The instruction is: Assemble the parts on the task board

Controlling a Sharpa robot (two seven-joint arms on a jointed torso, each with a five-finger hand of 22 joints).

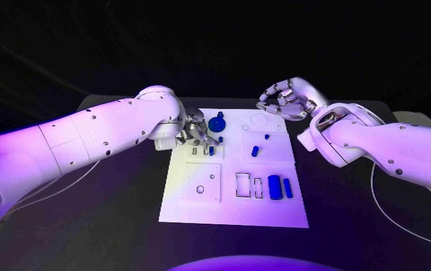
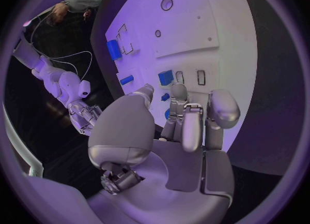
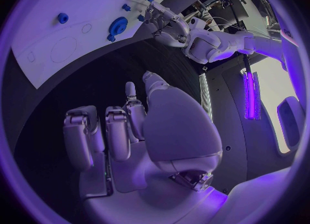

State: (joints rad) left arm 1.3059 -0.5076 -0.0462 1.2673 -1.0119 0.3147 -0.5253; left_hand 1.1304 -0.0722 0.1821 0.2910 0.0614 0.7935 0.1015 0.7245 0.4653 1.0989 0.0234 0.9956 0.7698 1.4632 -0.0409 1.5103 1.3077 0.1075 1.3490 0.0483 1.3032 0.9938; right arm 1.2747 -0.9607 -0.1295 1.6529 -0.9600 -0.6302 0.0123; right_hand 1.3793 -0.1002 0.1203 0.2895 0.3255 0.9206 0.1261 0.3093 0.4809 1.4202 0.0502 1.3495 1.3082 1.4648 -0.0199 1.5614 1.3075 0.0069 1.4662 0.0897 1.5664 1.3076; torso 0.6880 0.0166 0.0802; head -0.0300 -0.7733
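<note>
The white task board (image 1: 233, 205) lies mid-table. My left hand (image 1: 192, 133) hovers over its far left part, fingers apart and pointing down beside a round blue part (image 1: 217, 123); I see nothing held. In the left wrist view the left hand (image 2: 184, 125) reaches toward a blue square part (image 2: 165, 77), with small blue pieces (image 2: 165, 97) showing between its fingers. My right hand (image 1: 284, 98) hangs off the board's far right corner with its fingers curled in on nothing. In the right wrist view the right hand (image 3: 123, 131) is over the black table beside the board (image 3: 58, 48).
Two blue cylinders (image 1: 274, 187) lie by rectangular slots at the board's near right. Small blue pegs (image 1: 255, 151) stand mid-board. Round recesses (image 1: 260, 120) mark the far right corner. Black table (image 1: 117, 221) surrounds the board.
</note>
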